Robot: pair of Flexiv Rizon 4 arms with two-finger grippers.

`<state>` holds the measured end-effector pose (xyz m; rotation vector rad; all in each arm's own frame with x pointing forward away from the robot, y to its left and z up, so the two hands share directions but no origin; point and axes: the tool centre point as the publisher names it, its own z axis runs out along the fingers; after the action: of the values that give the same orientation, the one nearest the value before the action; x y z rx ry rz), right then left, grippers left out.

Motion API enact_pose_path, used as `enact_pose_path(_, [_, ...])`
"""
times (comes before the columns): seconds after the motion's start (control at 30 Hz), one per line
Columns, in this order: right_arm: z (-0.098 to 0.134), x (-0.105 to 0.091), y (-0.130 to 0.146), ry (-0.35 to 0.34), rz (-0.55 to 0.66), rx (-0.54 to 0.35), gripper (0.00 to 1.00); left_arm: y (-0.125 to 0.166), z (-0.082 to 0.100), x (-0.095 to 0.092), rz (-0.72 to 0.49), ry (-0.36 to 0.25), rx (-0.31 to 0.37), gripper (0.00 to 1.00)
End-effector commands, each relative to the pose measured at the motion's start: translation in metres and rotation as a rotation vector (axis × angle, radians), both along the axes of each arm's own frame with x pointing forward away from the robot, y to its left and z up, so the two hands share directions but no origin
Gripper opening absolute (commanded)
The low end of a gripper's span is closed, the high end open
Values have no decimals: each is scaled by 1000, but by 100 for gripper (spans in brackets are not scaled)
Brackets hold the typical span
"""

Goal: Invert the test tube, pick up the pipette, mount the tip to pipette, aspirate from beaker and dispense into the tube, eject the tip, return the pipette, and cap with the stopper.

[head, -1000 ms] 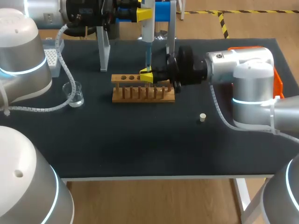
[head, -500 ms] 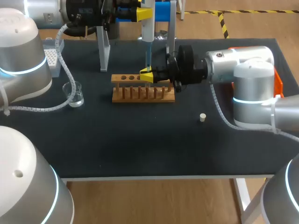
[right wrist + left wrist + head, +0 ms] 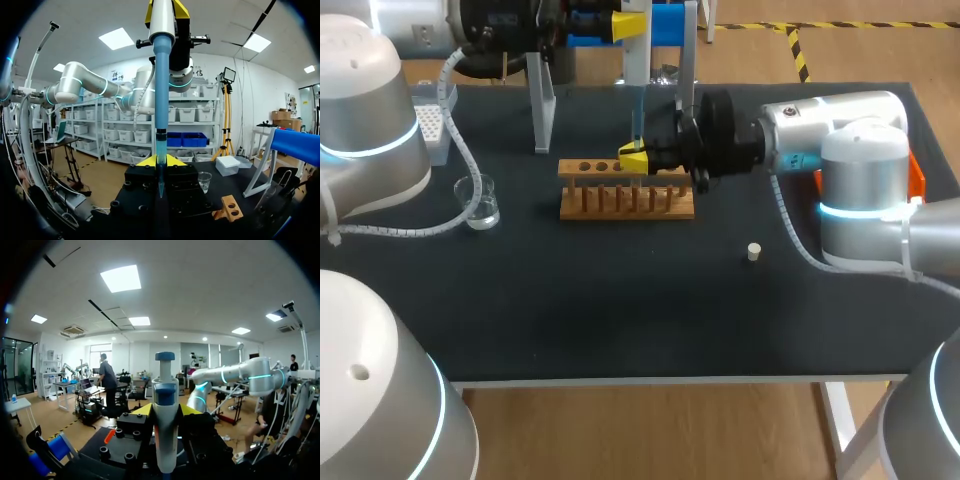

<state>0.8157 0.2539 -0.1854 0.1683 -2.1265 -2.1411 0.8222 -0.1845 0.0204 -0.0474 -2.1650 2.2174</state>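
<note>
The right gripper (image 3: pixel 633 160) is clenching the test tube (image 3: pixel 160 145) between its yellow fingertips. It is holding the tube upright at the wooden rack (image 3: pixel 625 200), near the middle of the table (image 3: pixel 620 300). I cannot tell whether the bottom of the tube is sitting in a hole or hanging just over it. The left gripper (image 3: pixel 165 412) is grasping the pipette (image 3: pixel 636 62) by its white body. The blue tip (image 3: pixel 161 85) is pointing straight down into the mouth of the tube, so I am judging that the dispensing step is going on.

The tube is looking thin, smooth and light, and I am expecting it to be fragile and a little slippery. The hold on its upper part, below the rim, seems right to me, because the mouth is staying free there. The squeeze should be only moderate. The pipette is stiff and not heavy, but its tip is probably sitting on by friction only, so a side push against the tube wall could be loosening it or tilting the tube.

The beaker (image 3: pixel 478 205) is standing well apart, on the left side of the table. The stopper (image 3: pixel 753 251) is lying alone to the right of the rack. It is small and light, and it may be rolling if it is pushed, so I would be taking it by its sides.
</note>
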Motion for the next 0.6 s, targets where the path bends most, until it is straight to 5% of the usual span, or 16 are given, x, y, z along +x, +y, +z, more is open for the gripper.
enact_pose_path(0.03, [15,1,-2,-6,3,4,0,0,-6,0,1,1,3,0])
enact_pose_path(0.3, [9,0,-3,-9,3,-6,0,0,-6,0,1,1,3,0])
enact_pose_path(0.33, [5,0,-3,-6,3,-11,35,0,-6,0,1,1,3,0])
enact_pose_path(0.37, [4,0,-3,-5,2,-14,45,0,-6,0,1,1,3,0])
enact_pose_path(0.4, [1,-1,-3,-3,1,-18,82,0,-6,0,1,1,3,0])
enact_pose_path(0.43, [-1,-1,-4,-1,2,-19,100,0,-6,0,1,1,3,0])
enact_pose_path(0.6, [-8,-5,-7,7,8,-26,100,0,-6,0,1,1,3,0])
